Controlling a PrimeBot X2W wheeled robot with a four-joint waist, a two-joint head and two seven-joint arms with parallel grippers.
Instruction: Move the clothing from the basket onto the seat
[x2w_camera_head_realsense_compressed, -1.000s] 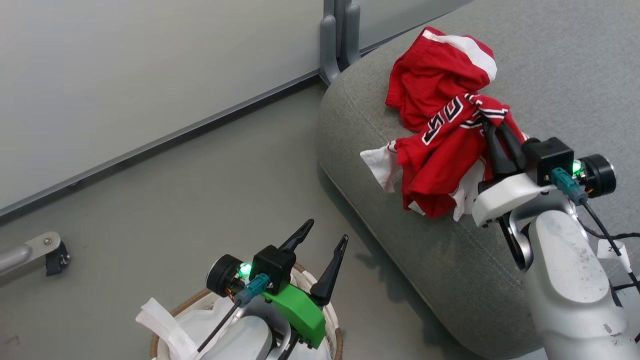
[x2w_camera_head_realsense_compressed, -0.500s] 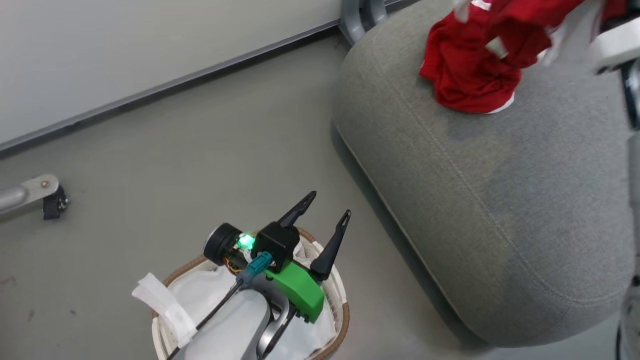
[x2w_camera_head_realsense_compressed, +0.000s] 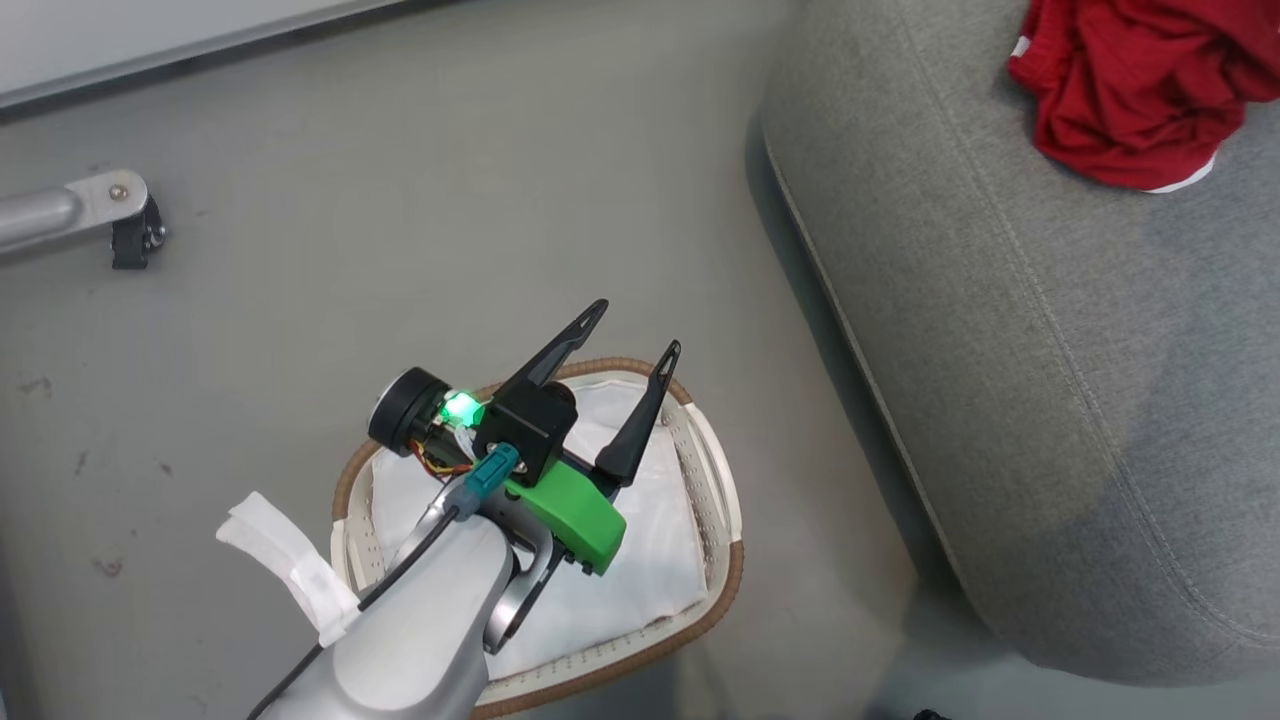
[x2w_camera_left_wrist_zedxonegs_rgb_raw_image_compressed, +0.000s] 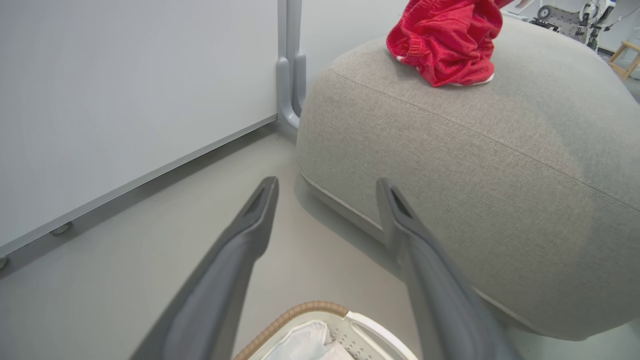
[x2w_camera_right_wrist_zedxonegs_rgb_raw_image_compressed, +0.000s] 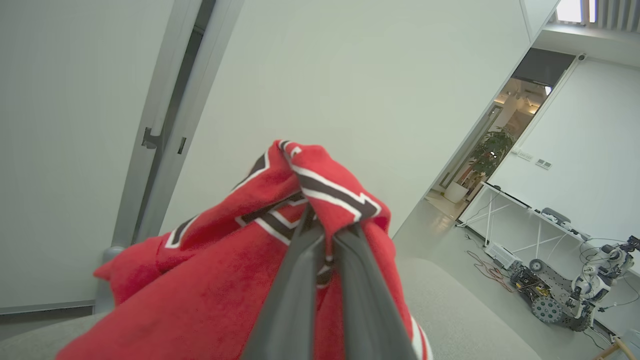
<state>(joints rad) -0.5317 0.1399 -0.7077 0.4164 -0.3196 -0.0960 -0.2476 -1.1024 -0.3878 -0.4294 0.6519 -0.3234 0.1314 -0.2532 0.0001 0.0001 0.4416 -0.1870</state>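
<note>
The basket (x2w_camera_head_realsense_compressed: 738, 560) stands on the floor, only its white liner (x2w_camera_head_realsense_compressed: 650, 560) showing inside. My left gripper (x2w_camera_head_realsense_compressed: 636, 326) hovers over its far rim, open with nothing between its fingers; in the left wrist view this gripper (x2w_camera_left_wrist_zedxonegs_rgb_raw_image_compressed: 327, 184) points toward the seat (x2w_camera_left_wrist_zedxonegs_rgb_raw_image_compressed: 475, 150) with the basket rim (x2w_camera_left_wrist_zedxonegs_rgb_raw_image_compressed: 300, 310) below. Red clothing (x2w_camera_head_realsense_compressed: 1130, 90) lies bunched on the grey seat (x2w_camera_head_realsense_compressed: 1050, 350), also visible as a red heap (x2w_camera_left_wrist_zedxonegs_rgb_raw_image_compressed: 445, 40). My right gripper (x2w_camera_right_wrist_zedxonegs_rgb_raw_image_compressed: 327, 225) is shut on the lettered red jersey (x2w_camera_right_wrist_zedxonegs_rgb_raw_image_compressed: 225, 280), held up above the seat (x2w_camera_right_wrist_zedxonegs_rgb_raw_image_compressed: 450, 310).
A metal leg with a black caster (x2w_camera_head_realsense_compressed: 115, 215) lies on the floor at the left. A grey post (x2w_camera_left_wrist_zedxonegs_rgb_raw_image_compressed: 287, 65) stands against the wall behind the seat. Another robot (x2w_camera_right_wrist_zedxonegs_rgb_raw_image_compressed: 590, 290) and cables are far off in the room.
The head camera has tilted down, so the whole picture shifted. My right gripper has lifted the jersey up and out of the head view. The left gripper stays open over the basket.
</note>
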